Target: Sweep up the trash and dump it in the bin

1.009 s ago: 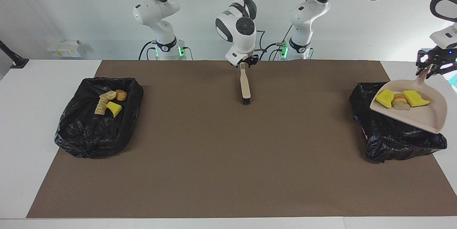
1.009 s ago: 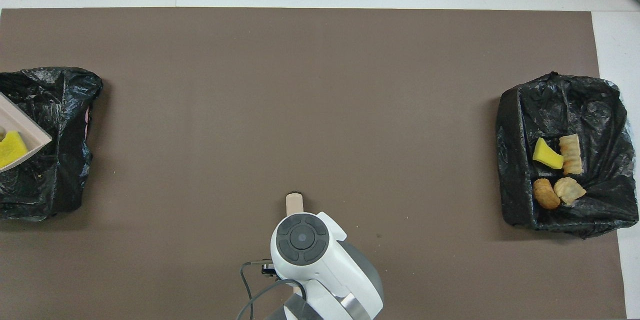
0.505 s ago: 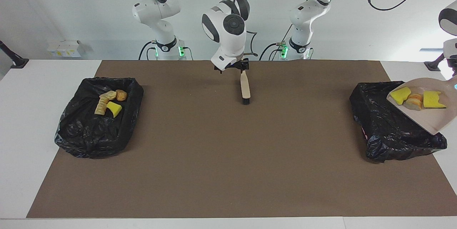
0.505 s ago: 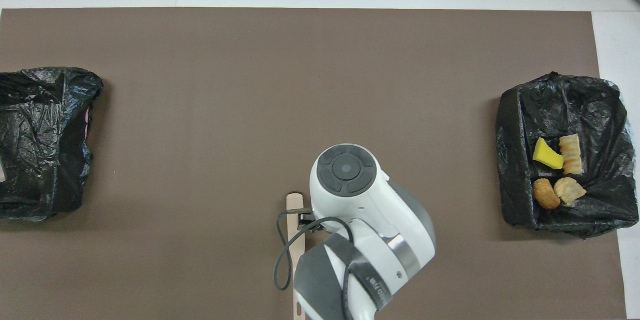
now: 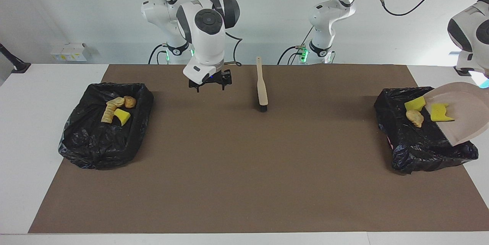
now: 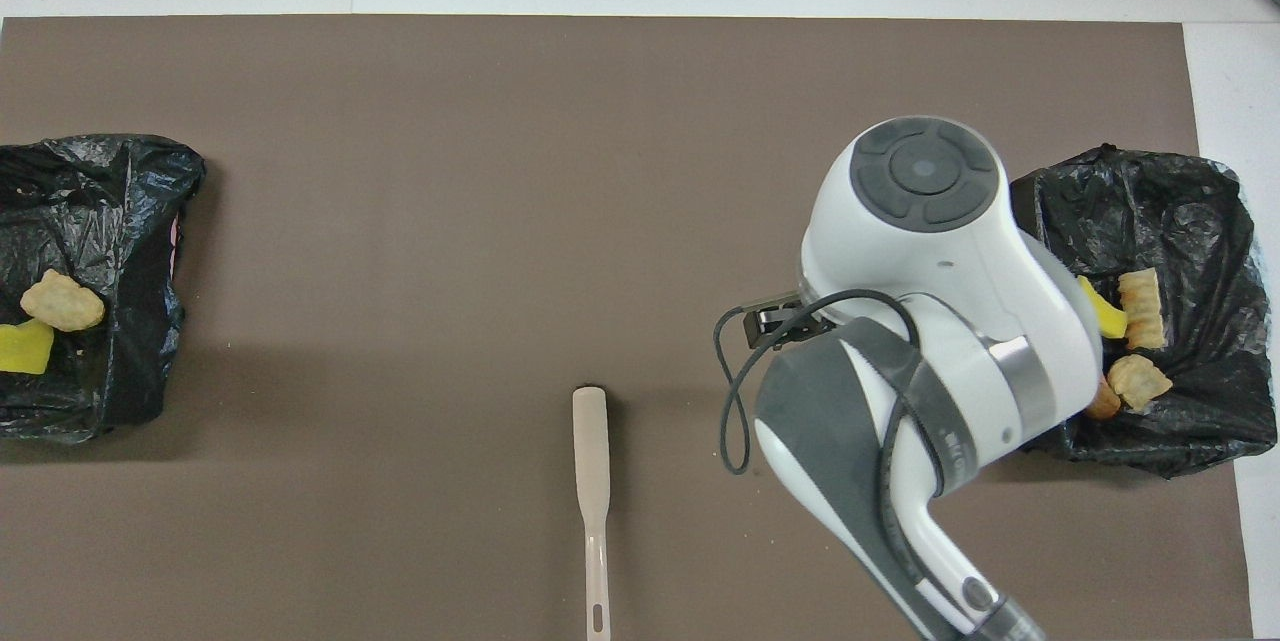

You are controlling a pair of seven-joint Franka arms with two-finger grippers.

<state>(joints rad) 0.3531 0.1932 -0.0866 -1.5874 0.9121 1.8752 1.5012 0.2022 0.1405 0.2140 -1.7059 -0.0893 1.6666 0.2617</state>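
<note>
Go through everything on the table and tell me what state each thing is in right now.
Dustpan: raised, tilted over a bin, one yellow sponge on it.
Bin at left arm's end: holds a sponge chunk and a bread piece.
Bin at right arm's end: holds bread and sponge.
Brush: lying flat on the mat, unheld.
Right gripper: jaws open, empty, over the mat.
Left gripper: out of view.

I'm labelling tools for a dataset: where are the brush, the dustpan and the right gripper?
brush [image 5: 262,89], facing view, middle of its handle.
dustpan [image 5: 467,122], facing view, bare inner pan.
right gripper [image 5: 209,84], facing view, between its fingertips.
</note>
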